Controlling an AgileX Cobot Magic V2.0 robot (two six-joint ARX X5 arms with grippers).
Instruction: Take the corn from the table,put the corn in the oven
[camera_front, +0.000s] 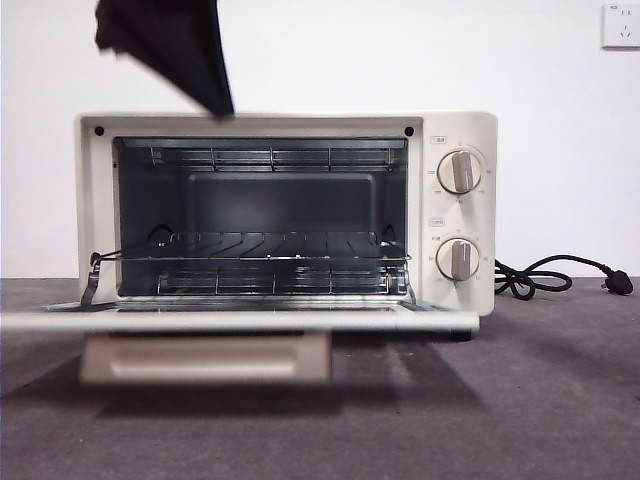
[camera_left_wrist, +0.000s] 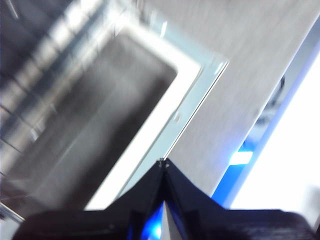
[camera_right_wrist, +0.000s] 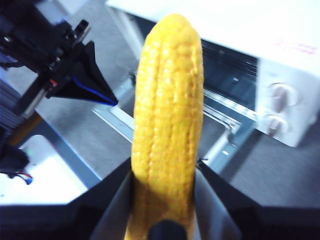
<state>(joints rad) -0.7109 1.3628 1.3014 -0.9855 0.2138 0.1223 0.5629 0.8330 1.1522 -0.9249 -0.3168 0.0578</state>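
**Corn held in the right pincer, oven door down**

Nearest in the front view lies the dark grey, slightly textured tabletop (camera_front: 560, 400), running wide under everything. On it stands the cream-white boxy toaster oven (camera_front: 285, 215), its door (camera_front: 240, 320) dropped flat toward the camera, with the beige bar handle (camera_front: 205, 357) hanging below the door's front edge. Behind the door the dark cavity is bare to view: a wire rack (camera_front: 265, 250) spans the middle, and heating rods with guard wires run along the top and the bottom. Two round beige knobs (camera_front: 460, 172) sit one above the other on the panel at the right of the opening. The black cord (camera_front: 545, 275) lies coiled on the tabletop beside the oven, its plug at the far end. Beyond is a white wall with a socket plate (camera_front: 621, 25) high at the corner.

The yellow-orange corn cob with rows of kernels (camera_right_wrist: 167, 125) is off the tabletop, clamped at its thick end between the two jaws of the right pincer (camera_right_wrist: 167, 200); its tapered tip points toward the oven, which it has not entered.

The left pincer (camera_left_wrist: 163, 165) has its jaw tips pressed together and grips nothing; it hovers over the oven's lowered door, and its wrist picture is blurred. In the front view a black pincer tip comes down over the oven's top left.
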